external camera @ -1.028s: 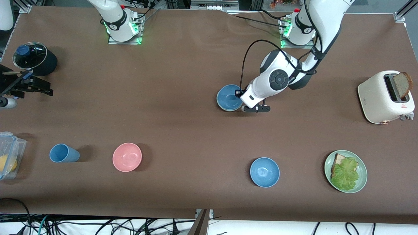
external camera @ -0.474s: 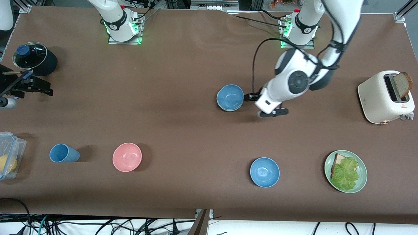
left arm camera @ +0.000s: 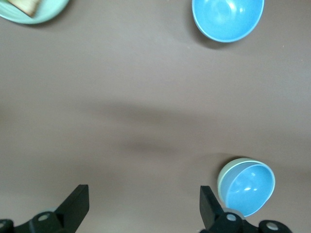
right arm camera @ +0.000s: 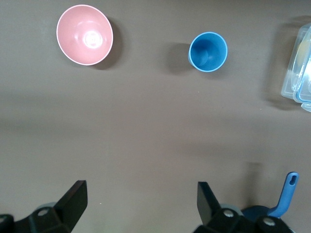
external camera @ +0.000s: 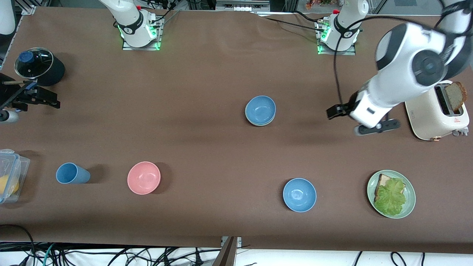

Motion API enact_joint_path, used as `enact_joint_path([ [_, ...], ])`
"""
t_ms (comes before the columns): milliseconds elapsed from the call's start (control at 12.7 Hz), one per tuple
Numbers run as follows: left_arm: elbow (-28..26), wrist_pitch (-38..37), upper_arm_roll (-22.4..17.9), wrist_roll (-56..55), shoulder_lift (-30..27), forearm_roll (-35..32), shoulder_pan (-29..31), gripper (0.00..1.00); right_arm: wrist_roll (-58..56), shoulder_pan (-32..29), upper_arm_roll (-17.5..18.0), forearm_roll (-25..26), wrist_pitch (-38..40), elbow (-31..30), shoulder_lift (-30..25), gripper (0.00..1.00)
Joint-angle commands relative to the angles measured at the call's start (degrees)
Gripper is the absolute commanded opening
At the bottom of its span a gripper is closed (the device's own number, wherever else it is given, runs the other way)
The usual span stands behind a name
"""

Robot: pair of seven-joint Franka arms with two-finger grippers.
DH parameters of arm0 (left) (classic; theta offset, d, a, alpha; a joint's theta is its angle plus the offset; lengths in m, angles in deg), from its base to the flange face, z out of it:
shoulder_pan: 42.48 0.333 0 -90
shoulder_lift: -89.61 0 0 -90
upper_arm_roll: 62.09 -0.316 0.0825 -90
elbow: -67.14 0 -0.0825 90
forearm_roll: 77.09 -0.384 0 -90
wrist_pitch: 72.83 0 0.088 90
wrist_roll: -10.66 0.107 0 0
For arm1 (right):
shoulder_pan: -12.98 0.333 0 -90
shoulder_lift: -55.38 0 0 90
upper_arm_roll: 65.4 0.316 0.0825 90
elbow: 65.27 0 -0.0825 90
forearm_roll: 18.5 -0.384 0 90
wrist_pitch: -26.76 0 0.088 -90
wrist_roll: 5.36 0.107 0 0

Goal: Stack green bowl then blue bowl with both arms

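Since 1 second ago, left gripper [external camera: 364,120] has swung away toward the toaster, fingers spread and empty; glossy blue bowl [external camera: 260,109] sits nested in pale sage-green bowl [left arm camera: 222,177]. Right gripper [right arm camera: 138,201] waits, fingers spread.

White arms [external camera: 402,74] — dark grey joint bands, black cables, green-lit bases.

Pink bowl [external camera: 143,177] at 8 o'clock, cup [external camera: 71,173] beside; toaster [external camera: 436,111] at 3 o'clock; plate [external camera: 409,207] at 4; pot [external camera: 38,66] at 10.
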Motion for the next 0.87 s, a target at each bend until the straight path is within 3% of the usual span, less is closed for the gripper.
enact_joint_path([
  [0, -1.0, -2.6, 0.2, 5.8, -3.9, -0.9, 3.9, 1.00, 0.6, 0.3, -0.4, -0.7, -0.4, -0.7, -0.7, 1.00],
  [316, 0.9, -4.0, 0.2, 7.9, -4.8, -0.9, 4.9, 1.00, 0.5, 0.3, -0.4, -0.7, -0.5, -0.7, -0.7, 1.00],
  [395, 1.0, -4.1, -1.7, 8.4, -5.8, -0.9, 3.6, 1.00, 0.6, 0.3, -0.4, -0.7, -0.4, -0.7, -0.7, 1.00],
  [474, 1.0, -4.1, -6.7, 9.8, -6.2, -0.9, -2.1, 1.00, 0.5, 0.3, -0.4, -0.7, -0.5, -0.7, -0.7, 1.00],
  [553, 1.2, -5.0, -15.7, 12.0, -6.7, -0.9, -9.2, 1.00, 0.5, 0.3, -0.4, -0.7, -0.5, -0.7, -0.6, 1.00],
  [632, 1.3, -5.6, -21.4, 14.8, -7.6, -0.9, -13.3, 1.00, 0.6, 0.3, -0.4, -0.7, -0.5, -0.7, -0.7, 1.00],
  [791, 1.3, -6.4, -24.0, 17.9, -9.0, -0.8, -14.4, 1.00, 0.6, 0.3, -0.4, -0.7, -0.4, -0.7, -0.7, 1.00],
])
